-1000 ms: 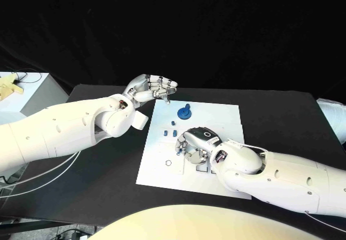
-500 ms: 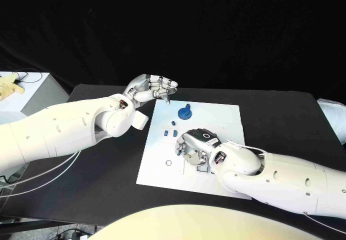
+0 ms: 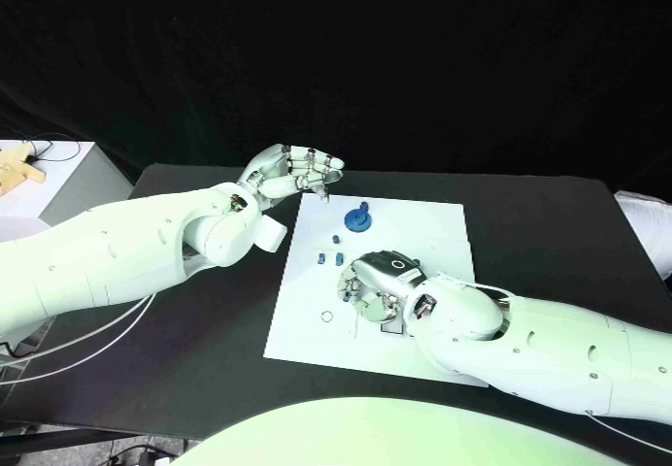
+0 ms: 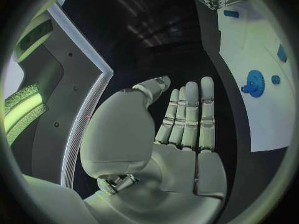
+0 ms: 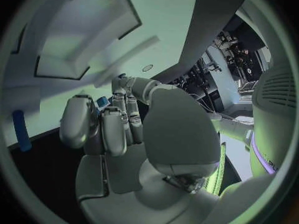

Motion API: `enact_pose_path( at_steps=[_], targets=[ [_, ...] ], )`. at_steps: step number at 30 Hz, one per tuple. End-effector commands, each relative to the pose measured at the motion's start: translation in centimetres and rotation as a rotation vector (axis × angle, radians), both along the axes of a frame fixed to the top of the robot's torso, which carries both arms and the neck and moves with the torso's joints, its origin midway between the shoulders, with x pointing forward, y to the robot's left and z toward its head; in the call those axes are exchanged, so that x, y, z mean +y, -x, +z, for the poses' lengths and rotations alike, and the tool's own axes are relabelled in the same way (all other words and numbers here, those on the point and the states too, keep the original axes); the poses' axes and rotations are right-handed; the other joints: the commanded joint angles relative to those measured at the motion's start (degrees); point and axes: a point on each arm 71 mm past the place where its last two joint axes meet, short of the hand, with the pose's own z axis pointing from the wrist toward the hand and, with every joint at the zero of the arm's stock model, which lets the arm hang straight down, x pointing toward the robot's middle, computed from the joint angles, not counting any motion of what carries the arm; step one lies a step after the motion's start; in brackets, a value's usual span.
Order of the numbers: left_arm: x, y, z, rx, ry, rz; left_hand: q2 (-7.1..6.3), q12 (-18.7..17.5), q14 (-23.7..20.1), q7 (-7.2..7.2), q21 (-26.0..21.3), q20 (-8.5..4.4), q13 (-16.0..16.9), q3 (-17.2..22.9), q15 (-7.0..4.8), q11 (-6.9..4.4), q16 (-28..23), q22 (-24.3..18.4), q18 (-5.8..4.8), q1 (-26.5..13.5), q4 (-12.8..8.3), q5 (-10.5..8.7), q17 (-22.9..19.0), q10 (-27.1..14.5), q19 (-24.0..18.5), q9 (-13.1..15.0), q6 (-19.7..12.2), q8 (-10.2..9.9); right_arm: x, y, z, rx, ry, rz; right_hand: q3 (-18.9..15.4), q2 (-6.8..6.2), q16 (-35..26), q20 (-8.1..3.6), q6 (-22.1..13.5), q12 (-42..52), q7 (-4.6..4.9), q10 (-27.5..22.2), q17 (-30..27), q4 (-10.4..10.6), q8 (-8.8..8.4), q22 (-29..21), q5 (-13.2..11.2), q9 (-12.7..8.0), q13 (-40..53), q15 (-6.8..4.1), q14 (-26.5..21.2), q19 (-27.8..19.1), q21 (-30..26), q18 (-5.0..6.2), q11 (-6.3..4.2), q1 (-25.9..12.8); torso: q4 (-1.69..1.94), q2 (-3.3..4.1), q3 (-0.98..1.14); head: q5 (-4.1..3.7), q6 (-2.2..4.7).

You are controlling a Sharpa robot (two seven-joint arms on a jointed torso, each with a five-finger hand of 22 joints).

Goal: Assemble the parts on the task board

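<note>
Backdrop: black table [image 3: 560, 233] under black curtains, white task board [image 3: 420, 218] in the middle, a pale box [image 3: 56, 175] off at 9 o'clock.
Left hand: the left hand [image 3: 291, 171] hovers by the board's 11 o'clock corner; the wrist cam shows its fingers [image 4: 187, 117] straight, side by side, nothing in them.
Parts: blue gear piece [image 3: 358, 218] standing near the board's far edge, small blue pieces [image 3: 330, 257] just nearer.
Right hand: the right hand [image 3: 376, 286] has crept a bit toward 7 o'clock over the last second, now low over the board's recessed slots. Fingers curled; looks like a small blue bit [image 5: 102, 102] between them, but can't tell for sure.
Meaning: probably lining up an insertion.
In the way: its own wrist hides the slot.
</note>
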Motion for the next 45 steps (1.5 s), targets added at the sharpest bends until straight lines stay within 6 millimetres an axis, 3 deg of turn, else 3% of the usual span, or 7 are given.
enact_pose_path(
  at_steps=[1,13,24,27,37,39,45],
  targets=[
    [-0.3,0.1,0.1,0.003,0.013,-0.016,0.12,-0.33,-0.02,-0.02,-0.25,0.03,-0.09,-0.34,0.37,0.14,-0.35,-0.09,0.81,0.1,-0.1,0.11,-0.05,-0.12,0.55,-0.07,-0.39,-0.27,0.2,0.2,-0.7,0.035,0.056,0.028,-0.6,0.02,-0.85,0.37,-1.03,-1.0,0.27,-1.71,-1.21,0.02,-0.6,4.46,-0.23,0.05,-0.48,0.7,1.42,-0.83,-2.01,0.08,0.57,-1.02,0.04,0.02,-0.02,0.04,0.01],
    [-0.4,0.1,0.1,0.009,0.012,-0.021,0.17,-0.43,0.1,0.02,-0.09,0.03,-0.21,-0.45,0.39,0.19,-0.34,-0.06,0.85,0.18,-0.08,0.04,-0.06,-0.41,1.09,-0.13,-0.53,-0.27,0.1,0.2,-1.0,0.05,0.054,0.019,-4.13,-1.55,-2.36,1.3,-2.79,-1.78,0.58,-3.9,-3.83,1.17,-2.07,2.86,1.2,-0.03,-0.87,1.48,-0.15,-2.43,-6.54,0.81,1.28,-4.08,-0.02,0.0,0.06,0.11,0.01],
    [-0.3,0.1,0.0,0.011,0.011,-0.02,0.16,-0.44,0.1,0.02,-0.04,0.04,-0.24,-0.48,0.39,0.2,-0.36,-0.05,0.85,0.17,-0.07,0.02,-0.07,-0.46,1.21,-0.14,-0.53,-0.25,-0.5,0.0,-0.7,0.025,0.007,-0.03,-6.34,-2.76,-3.65,1.72,-4.1,-1.78,0.89,-6.45,-6.24,1.84,-3.19,1.43,0.55,-0.24,-0.98,1.91,-1.44,-3.53,-10.2,1.35,1.76,-4.35,-0.01,0.05,0.09,-0.08,0.01],
    [-0.3,0.1,0.0,0.011,0.01,-0.02,0.16,-0.44,0.1,0.02,-0.04,0.04,-0.24,-0.48,0.39,0.2,-0.36,-0.05,0.85,0.17,-0.07,0.02,-0.07,-0.46,1.21,-0.14,-0.53,-0.25,-0.6,-0.1,-0.5,0.012,-0.024,-0.042,-7.56,-3.18,-7.54,2.18,-5.41,-1.55,1.3,-9.39,-12.21,1.83,-4.02,0.23,0.96,-0.48,-0.96,2.48,-4.96,-4.72,-13.46,1.8,2.31,-3.5,0.0,-0.01,0.09,-0.18,0.01],
    [-0.3,0.0,0.0,0.012,0.009,-0.02,0.16,-0.44,0.1,0.02,-0.04,0.04,-0.24,-0.48,0.39,0.2,-0.36,-0.05,0.85,0.17,-0.07,0.02,-0.07,-0.46,1.21,-0.14,-0.53,-0.25,-1.4,0.1,0.2,-0.012,-0.098,-0.077,-12.51,-3.14,-9.78,2.83,-6.84,2.17,1.44,-14.01,-18.06,3.22,-5.06,-2.04,1.52,-0.8,-0.4,2.91,-9.11,-7.27,-19.91,2.76,2.66,-2.09,-0.02,-0.02,0.06,-0.47,0.01],
    [-0.3,0.0,0.0,0.012,0.009,-0.019,0.16,-0.44,0.1,0.02,-0.04,0.04,-0.24,-0.48,0.39,0.2,-0.36,-0.05,0.85,0.17,-0.07,0.02,-0.07,-0.46,1.21,-0.14,-0.53,-0.25,-1.8,0.3,0.5,-0.014,-0.11,-0.086,-14.71,-2.93,-9.23,2.82,-6.71,3.95,1.37,-14.84,-18.38,4.2,-5.2,-1.95,3.05,-0.89,-0.19,2.87,-9.12,-7.03,-19.74,2.74,2.6,-1.61,-0.05,0.0,0.04,-0.69,0.01],
    [-0.1,-0.1,-0.1,0.012,0.007,-0.014,0.19,-0.43,0.08,0.02,0.0,0.04,-0.26,-0.51,0.4,0.21,-0.4,-0.05,0.85,0.22,-0.06,0.02,-0.09,-0.5,1.35,-0.14,-0.52,-0.21,-4.1,0.0,2.3,0.004,-0.143,-0.101,-16.74,-2.65,-7.39,2.63,-6.19,6.65,1.28,-14.89,-17.14,5.31,-5.31,-0.91,3.75,-1.01,0.09,2.63,-7.71,-5.74,-17.12,2.32,2.35,-0.35,-0.06,-0.03,0.07,-0.93,0.01]
  ],
)
